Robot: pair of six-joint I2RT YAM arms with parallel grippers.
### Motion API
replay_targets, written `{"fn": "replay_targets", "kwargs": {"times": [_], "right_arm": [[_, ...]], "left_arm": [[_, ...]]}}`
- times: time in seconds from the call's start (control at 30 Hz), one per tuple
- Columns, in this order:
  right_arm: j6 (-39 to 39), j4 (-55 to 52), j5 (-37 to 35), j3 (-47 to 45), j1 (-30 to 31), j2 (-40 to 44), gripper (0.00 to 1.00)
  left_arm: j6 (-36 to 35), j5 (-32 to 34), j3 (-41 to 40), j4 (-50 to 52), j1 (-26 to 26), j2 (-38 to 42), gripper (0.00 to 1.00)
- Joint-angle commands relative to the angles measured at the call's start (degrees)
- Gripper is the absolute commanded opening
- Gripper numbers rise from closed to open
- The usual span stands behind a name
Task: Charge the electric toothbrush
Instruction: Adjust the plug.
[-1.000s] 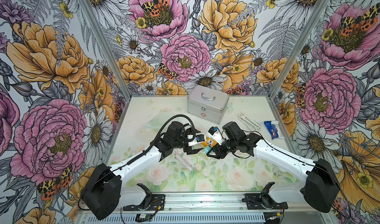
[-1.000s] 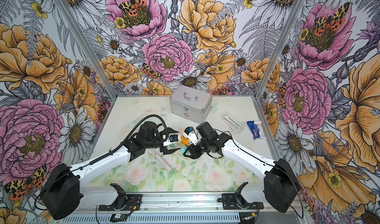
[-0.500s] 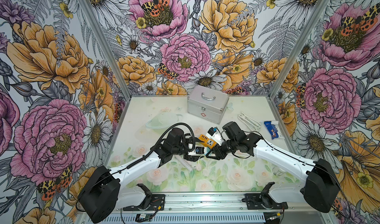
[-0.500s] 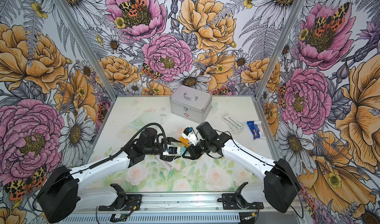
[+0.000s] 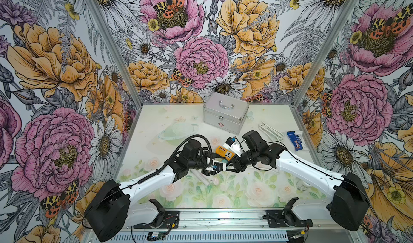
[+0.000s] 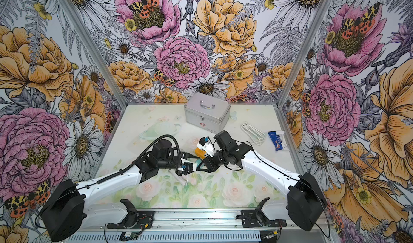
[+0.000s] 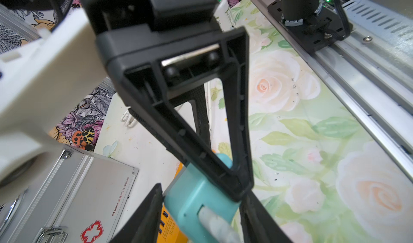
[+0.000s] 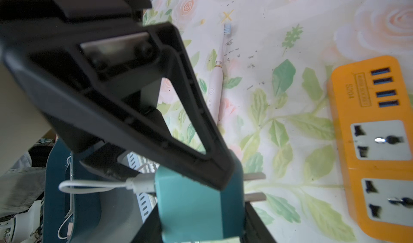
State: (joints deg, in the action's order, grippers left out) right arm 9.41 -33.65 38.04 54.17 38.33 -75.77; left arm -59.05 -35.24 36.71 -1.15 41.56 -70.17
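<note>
A small teal plug block is pinched by the right tool, and the left tool is closing around it. The slim pale pink electric toothbrush is laid flat on the bench, near them.

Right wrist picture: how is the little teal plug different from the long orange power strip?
The small teal plastic plug is gripped by the right gripper; the long orange plastic power strip lies flat on the table. The plug has two metal prongs sticking out; the strip has sockets and four blue USB slots. A white cable is stuck in the plug; the strip's visible sockets are empty. Both are plastic.
</note>
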Motion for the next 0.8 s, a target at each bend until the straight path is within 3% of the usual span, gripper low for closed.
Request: {"fn": "replay_targets", "kwargs": {"times": [0.0, 0.13, 0.27, 0.4, 0.47, 0.5, 0.67, 0.77], "right_arm": [[-0.94, 0.6, 1.56, 1.81, 0.02, 0.91, 0.4], [-1.09, 0.43, 1.57, 1.99, 0.0, 0.23, 0.4], [-1.29, 0.33, 2.02, 2.42, -0.01, -0.39, 0.4], [-1.7, 0.14, 2.95, 2.86, 0.0, -0.73, 0.4], [-2.11, -0.26, 3.42, 3.18, -0.01, -0.96, 0.4], [-2.18, -0.52, 3.51, 3.26, 0.04, -1.14, 0.4], [-2.48, -1.23, 4.53, 3.45, 0.04, -1.4, 0.4], [-2.57, -1.68, 4.54, 3.47, 0.08, -0.93, 0.4]], "left_arm": [[-0.17, -2.23, -0.23, -1.53, 0.63, 0.74, 0.43], [-0.82, -1.96, 0.11, -0.48, 0.72, 0.56, 0.27], [-1.07, -2.17, 0.38, -0.17, 1.11, 0.11, 0.21], [-1.52, -1.05, 0.89, -0.17, 2.1, -0.84, 0.35], [-2.15, -0.58, 0.91, -0.17, 2.29, -1.02, 0.52], [-2.5, -0.19, 0.97, -0.17, 2.24, -1.1, 0.55], [-4.8, -0.64, 1.54, -0.37, 2.25, -1.46, 0.58], [-7.05, -1.37, 2.04, 0.83, 2.19, -1.72, 0.54]]}}
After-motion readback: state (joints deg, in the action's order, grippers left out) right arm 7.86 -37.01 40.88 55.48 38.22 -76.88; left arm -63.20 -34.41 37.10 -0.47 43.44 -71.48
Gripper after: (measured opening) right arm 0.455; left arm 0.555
